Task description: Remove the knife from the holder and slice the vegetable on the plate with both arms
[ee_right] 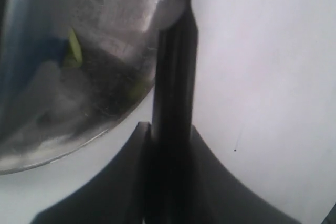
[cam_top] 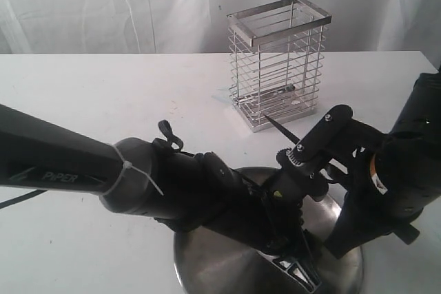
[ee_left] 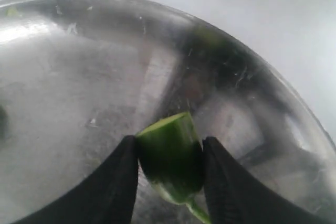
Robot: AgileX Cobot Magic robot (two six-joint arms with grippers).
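Vegetable point(ee_left: 170, 156): a short dark green stub lying on the plate point(ee_left: 79, 77). Its pale cut face is tilted upward and its thin stem is at the opposite end.

Left end effector point(ee_left: 170, 142): clamped on the vegetable, with one black finger point(ee_left: 123, 171) pressed against each flank.

Plate: a shiny steel round resting on the white bench point(cam_top: 103, 87). In the exterior view, both arms largely cover its middle.

Knife point(ee_right: 176, 77): gripped by the right end effector point(ee_right: 170, 128), whose fingers are closed tight on either side of it. In the right wrist view its dark length runs out past the plate's edge point(ee_right: 105, 3). A small green patch shows on the steel there, but it is unclear whether this is a slice or a reflection. In the exterior view the narrow pointed blade point(cam_top: 279, 127) slants toward the base of the holder point(cam_top: 279, 63), with its tip near the wire.

Holder: an upright silver wire basket standing on the bench beyond the plate.

Left arm point(cam_top: 69, 163): enters from the left, lettered "PiPER", and reaches over the plate.

Right arm point(cam_top: 406, 163): enters from the right and bears an orange label.
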